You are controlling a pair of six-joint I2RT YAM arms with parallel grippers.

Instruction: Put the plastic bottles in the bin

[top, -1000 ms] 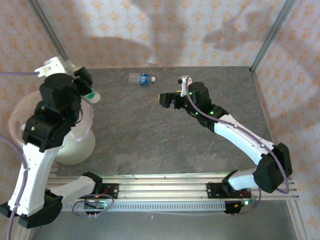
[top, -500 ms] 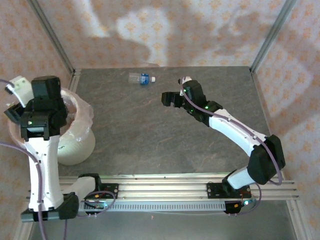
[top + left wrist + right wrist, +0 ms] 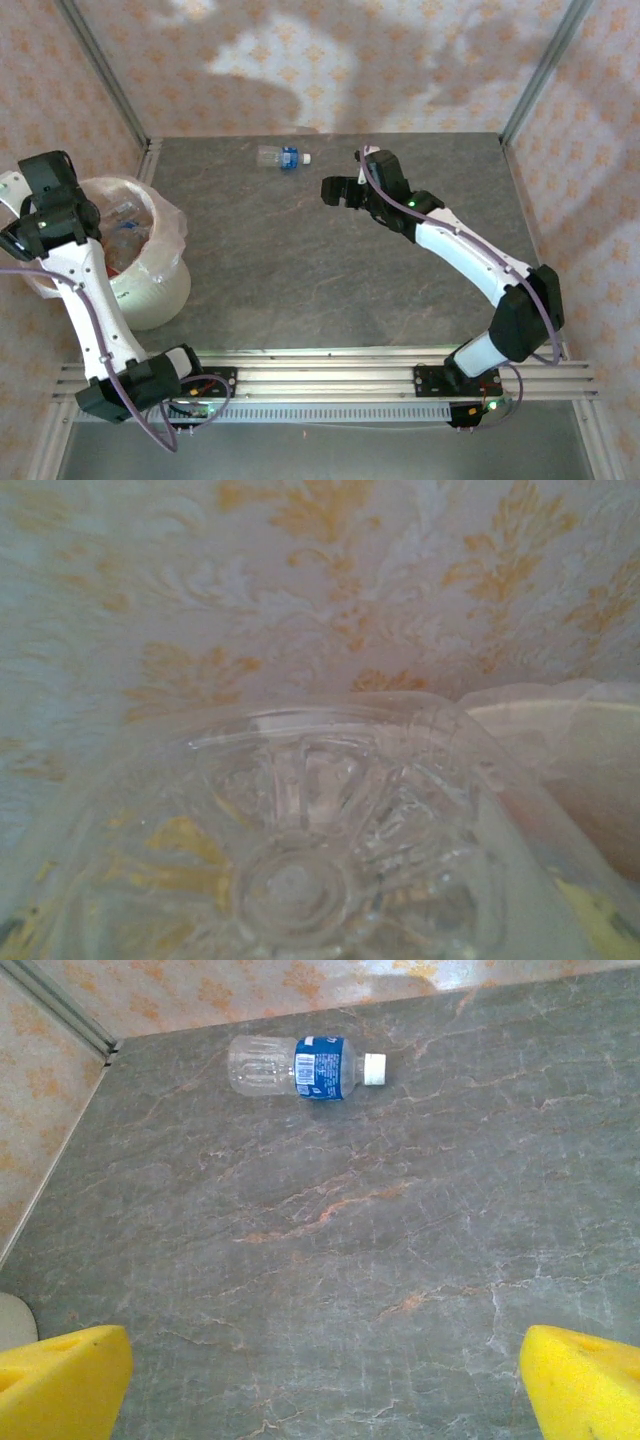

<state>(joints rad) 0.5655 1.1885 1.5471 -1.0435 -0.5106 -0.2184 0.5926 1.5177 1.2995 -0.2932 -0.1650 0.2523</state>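
Observation:
One clear plastic bottle with a blue label and white cap lies on its side at the back of the table, also in the right wrist view. My right gripper hovers open a little to its right and nearer, its yellow pads wide apart over bare table. The white bin stands at the left edge with several bottles inside its liner. My left gripper is at the bin's far-left rim, shut on a clear bottle whose ribbed base fills the wrist view; its fingers are hidden.
The grey stone tabletop is bounded by patterned walls and metal frame posts. The bin's liner and rim show at the right of the left wrist view. The rail holding both arm bases runs along the near edge.
The left arm swung from the bin's right side across to its far-left rim, carrying the bottle. The right gripper edged slightly toward the back, staying open.

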